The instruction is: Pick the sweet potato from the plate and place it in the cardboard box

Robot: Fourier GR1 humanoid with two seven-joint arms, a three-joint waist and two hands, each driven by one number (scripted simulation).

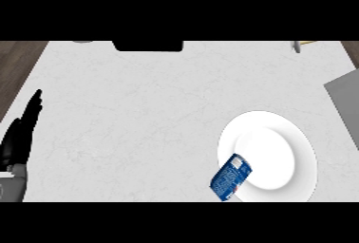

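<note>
White counter [154, 118]; plate [280, 142] well right of left hand [21, 137].

The white round plate [270, 156] lies flat on the pale tabletop [140, 118], and no sweet potato shows on it. What rests on the plate instead is a blue box [231, 177] (white print on its face, a hint of red at one corner), tilted and overhanging the plate's lower-left rim.
</note>
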